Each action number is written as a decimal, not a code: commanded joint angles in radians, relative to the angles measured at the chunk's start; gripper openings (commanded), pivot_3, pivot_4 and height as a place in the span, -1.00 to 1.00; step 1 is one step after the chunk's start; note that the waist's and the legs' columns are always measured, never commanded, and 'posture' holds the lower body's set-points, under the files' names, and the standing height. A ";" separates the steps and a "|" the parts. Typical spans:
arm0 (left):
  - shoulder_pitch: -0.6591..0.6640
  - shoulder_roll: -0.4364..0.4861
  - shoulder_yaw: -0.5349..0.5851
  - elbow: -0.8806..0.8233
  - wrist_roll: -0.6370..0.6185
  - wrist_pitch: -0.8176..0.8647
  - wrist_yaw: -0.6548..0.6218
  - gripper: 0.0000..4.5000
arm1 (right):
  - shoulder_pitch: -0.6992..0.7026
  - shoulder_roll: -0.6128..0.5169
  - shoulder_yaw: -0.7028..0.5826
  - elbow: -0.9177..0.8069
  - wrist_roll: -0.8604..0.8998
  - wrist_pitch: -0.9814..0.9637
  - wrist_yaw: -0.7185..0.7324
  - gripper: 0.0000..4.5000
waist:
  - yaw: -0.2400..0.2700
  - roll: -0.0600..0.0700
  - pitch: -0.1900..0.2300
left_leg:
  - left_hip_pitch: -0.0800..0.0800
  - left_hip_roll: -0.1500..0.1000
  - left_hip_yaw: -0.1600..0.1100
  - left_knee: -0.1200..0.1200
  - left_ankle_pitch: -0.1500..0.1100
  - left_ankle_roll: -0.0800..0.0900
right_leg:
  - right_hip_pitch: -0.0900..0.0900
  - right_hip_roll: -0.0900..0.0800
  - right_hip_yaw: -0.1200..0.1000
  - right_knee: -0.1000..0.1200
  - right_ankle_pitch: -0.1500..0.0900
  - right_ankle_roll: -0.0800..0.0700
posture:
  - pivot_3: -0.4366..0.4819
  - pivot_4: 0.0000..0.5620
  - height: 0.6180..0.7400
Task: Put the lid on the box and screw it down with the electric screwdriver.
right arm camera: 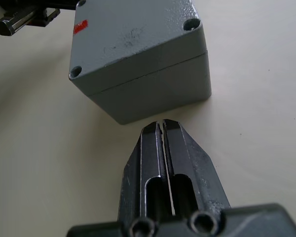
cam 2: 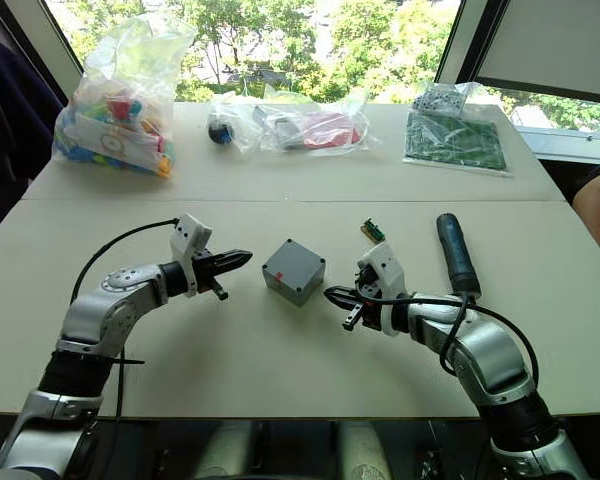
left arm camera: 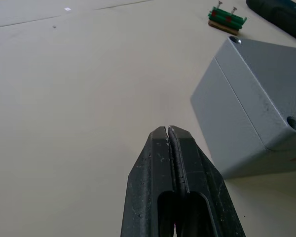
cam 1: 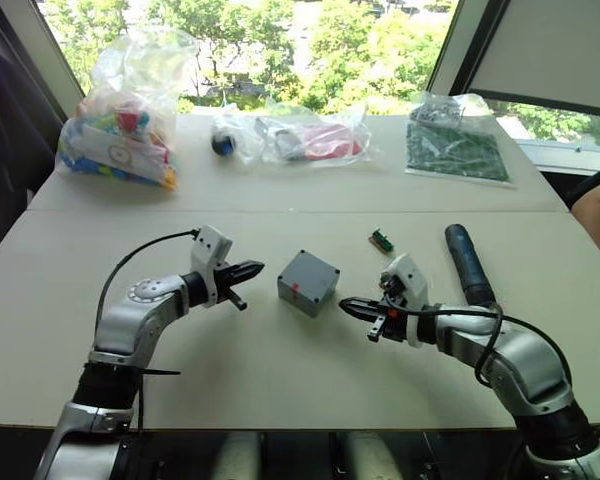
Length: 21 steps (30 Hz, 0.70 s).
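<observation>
The box's inside was hidden under the lid; the electric screwdriver's bit lay behind the right arm.

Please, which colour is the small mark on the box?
Red. The mark sits on the grey box, shown best in the right wrist view.

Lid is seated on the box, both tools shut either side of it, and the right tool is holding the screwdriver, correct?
Not quite: the right tool is shut on nothing. The left eye view shows the screwdriver lying on the table beyond that arm. The lid is seated on the box, the left tool shut.
</observation>
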 commanded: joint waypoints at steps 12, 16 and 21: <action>0.019 -0.069 -0.052 -0.093 -0.029 0.066 -0.058 -1.00 | -0.065 0.055 -0.030 0.043 -0.038 0.011 -0.026 -0.98 | 0.001 0.000 0.000 | 0.000 0.000 -0.001 0.000 0.000 0.000 | 0.000 0.001 0.000 0.001 0.002 0.003 | -0.05 -0.47 1.00; 0.029 -0.073 -0.052 -0.106 -0.020 0.074 -0.052 -1.00 | -0.062 0.053 -0.029 0.047 -0.046 0.009 -0.018 -0.98 | 0.001 0.000 0.000 | 0.000 0.000 -0.001 0.000 0.000 0.000 | 0.000 0.001 0.000 0.002 0.002 0.003 | -0.05 -0.47 1.00; 0.034 -0.075 -0.050 -0.111 -0.020 0.075 -0.052 -1.00 | -0.060 0.054 -0.030 0.048 -0.055 0.008 -0.013 -0.98 | 0.001 0.000 0.000 | 0.001 0.000 -0.001 0.001 0.000 0.000 | 0.000 0.001 0.000 0.002 0.002 0.002 | -0.05 -0.47 1.00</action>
